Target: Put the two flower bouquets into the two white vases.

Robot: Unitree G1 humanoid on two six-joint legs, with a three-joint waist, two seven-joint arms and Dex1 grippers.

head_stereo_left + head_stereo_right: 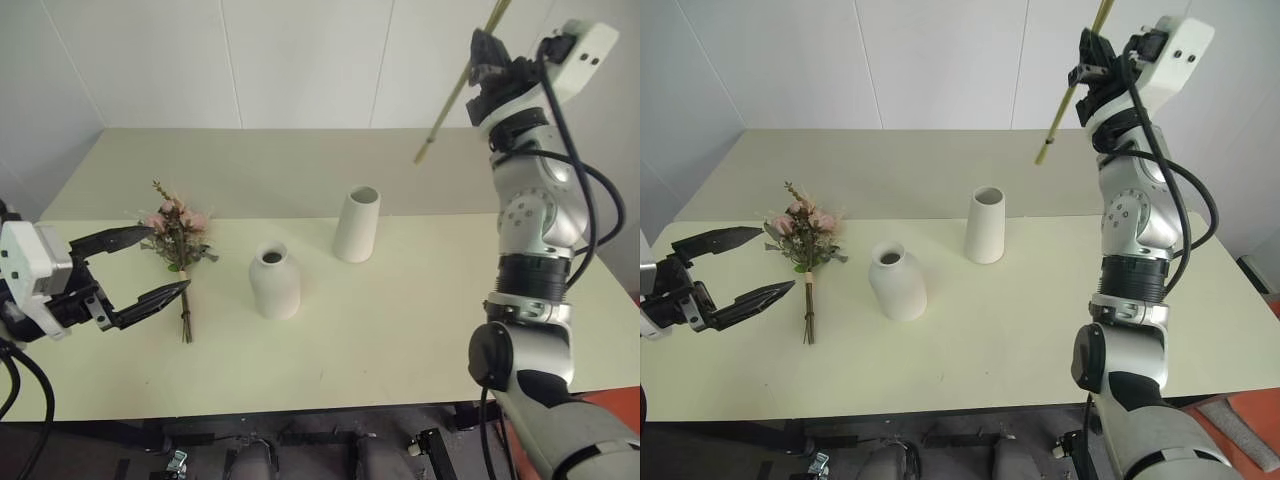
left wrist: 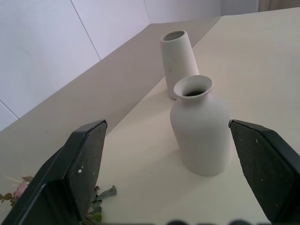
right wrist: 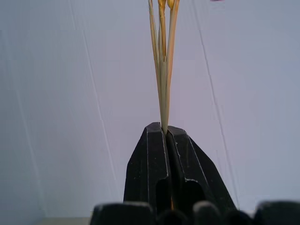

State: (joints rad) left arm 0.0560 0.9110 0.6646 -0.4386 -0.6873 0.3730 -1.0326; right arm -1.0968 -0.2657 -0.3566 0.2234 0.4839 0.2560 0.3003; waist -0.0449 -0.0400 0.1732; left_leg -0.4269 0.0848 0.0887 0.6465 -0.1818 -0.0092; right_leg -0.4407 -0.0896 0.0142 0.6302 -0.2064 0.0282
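Gripping the yellow wheat-stalk bunch (image 3: pixel 162 70) with fingers pressed together, the right hand (image 1: pixel 487 52) holds it high above the surface (image 1: pixel 400 320); its wrist view shows the stalks pinched. The left hand (image 1: pixel 150 265), fingers spread wide, hovers beside the pink bouquet (image 1: pixel 178 245) lying flat. Its wrist view frames the rounded vase (image 2: pixel 201 126) and tall vase (image 2: pixel 179 61).

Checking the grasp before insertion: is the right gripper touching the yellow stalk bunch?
Touching. In the right wrist view, the right gripper has its jaws shut on the yellow stalks.
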